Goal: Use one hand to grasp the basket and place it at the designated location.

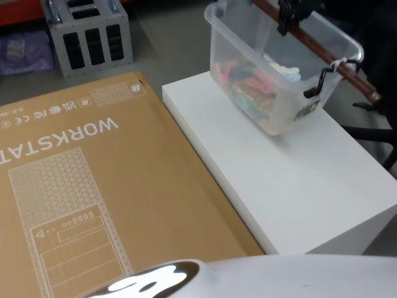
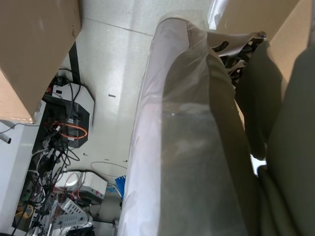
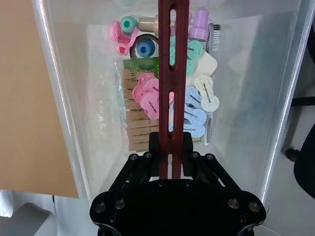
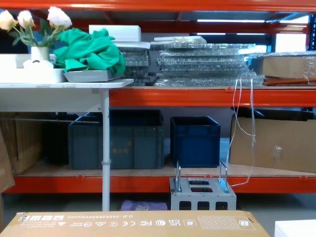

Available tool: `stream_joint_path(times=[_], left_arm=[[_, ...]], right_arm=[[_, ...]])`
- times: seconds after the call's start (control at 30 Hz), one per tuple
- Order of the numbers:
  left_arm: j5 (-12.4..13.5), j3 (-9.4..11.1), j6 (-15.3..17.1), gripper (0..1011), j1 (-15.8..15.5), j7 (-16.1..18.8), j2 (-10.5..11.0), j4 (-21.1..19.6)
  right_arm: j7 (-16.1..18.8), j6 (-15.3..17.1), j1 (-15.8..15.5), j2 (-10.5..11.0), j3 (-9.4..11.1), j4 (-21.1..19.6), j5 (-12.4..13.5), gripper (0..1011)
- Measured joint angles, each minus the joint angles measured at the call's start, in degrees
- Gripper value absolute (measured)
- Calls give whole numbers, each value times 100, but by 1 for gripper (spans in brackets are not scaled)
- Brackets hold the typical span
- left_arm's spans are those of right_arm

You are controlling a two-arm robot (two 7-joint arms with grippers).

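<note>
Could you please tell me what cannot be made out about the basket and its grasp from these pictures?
- Head view: whether the basket rests on the white table or hangs just above it; its own walls hide the underside.
- Head view: the sticker on its side is too small to read.
- Right wrist view: the right gripper, shut on the handle, hides whatever lies beneath.

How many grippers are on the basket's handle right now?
1. The right gripper is shut on the reddish-brown bar handle, directly above the basket, which is over the far end of the white table.
</note>
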Motion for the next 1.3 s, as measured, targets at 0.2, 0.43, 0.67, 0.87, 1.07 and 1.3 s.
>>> stream_joint_path(times=[0.2,0.43,0.67,0.87,1.07,1.3], left_arm=[[0,0,0,0,0,0,0,0],[0,0,0,0,0,0,0,1],[0,0,0,0,0,0,0,0],[0,0,0,0,0,0,0,0],[0,0,0,0,0,0,0,0],[0,0,0,0,0,0,0,0]], right_arm=[[-38,-16,152,113,57,-282,-59,238],[-62,-123,285,138,83,-595,-105,237],[-70,-238,386,80,83,-847,-100,238],[-47,-386,478,11,84,-1019,31,237],[13,-586,564,-53,28,-1234,159,237],[47,-766,620,-71,-78,-1780,258,237]])
